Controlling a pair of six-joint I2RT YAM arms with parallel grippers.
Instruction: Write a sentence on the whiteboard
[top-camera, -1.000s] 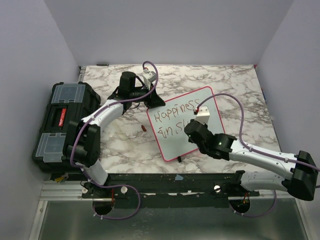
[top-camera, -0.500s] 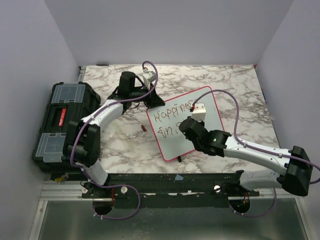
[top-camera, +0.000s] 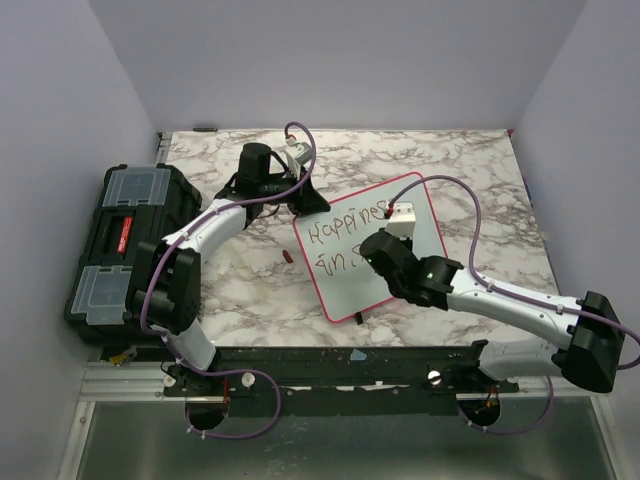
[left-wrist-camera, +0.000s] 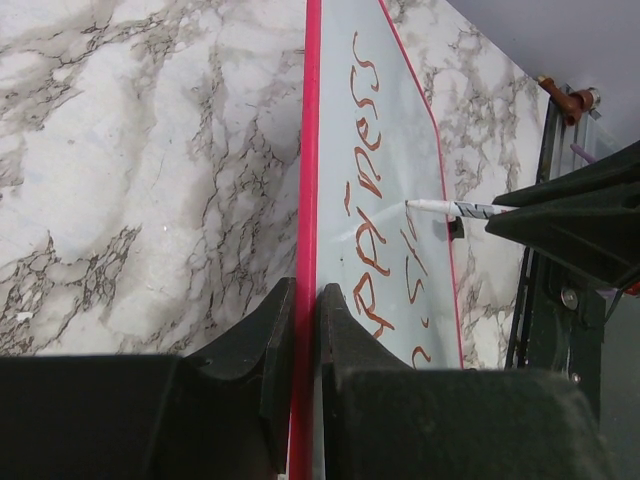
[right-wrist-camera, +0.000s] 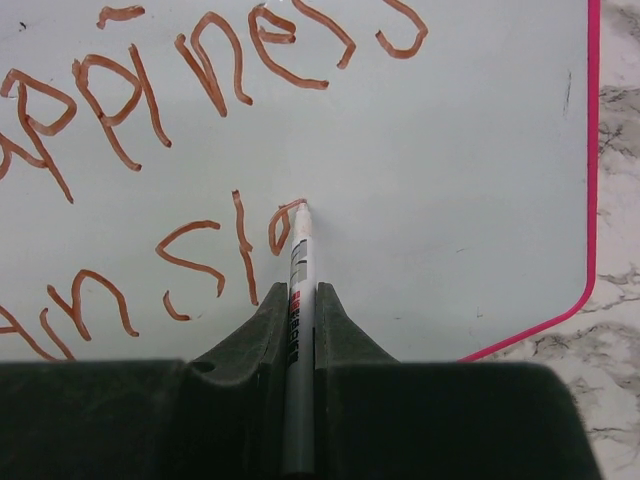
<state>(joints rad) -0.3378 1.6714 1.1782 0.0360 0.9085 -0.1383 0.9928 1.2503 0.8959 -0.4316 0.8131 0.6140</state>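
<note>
Marbled bench (top-camera: 480, 170) carrying, in descending order of size: a black toolbox (top-camera: 120, 250), well apart from the whiteboard on its left. The whiteboard (top-camera: 350, 290), pink-red framed, sits askew near the bench's middle. The left gripper (top-camera: 305, 200) is at the whiteboard's far left corner, and the right gripper (top-camera: 378, 252) is over its face. The overhead view gives this layout but hides both grips. The left wrist view shows the left gripper's jaws drawn narrow, pinching the whiteboard's frame edge between them. The right wrist view shows the right gripper's jaws clamped on a white marker (right-wrist-camera: 298, 260), its tip touching the whiteboard. The sentence (top-camera: 347, 222) reads "Happiness" above a partly written second line; the tip meets that line's last stroke. A small red piece (top-camera: 287, 257) lies on the bench just left of the whiteboard.
</note>
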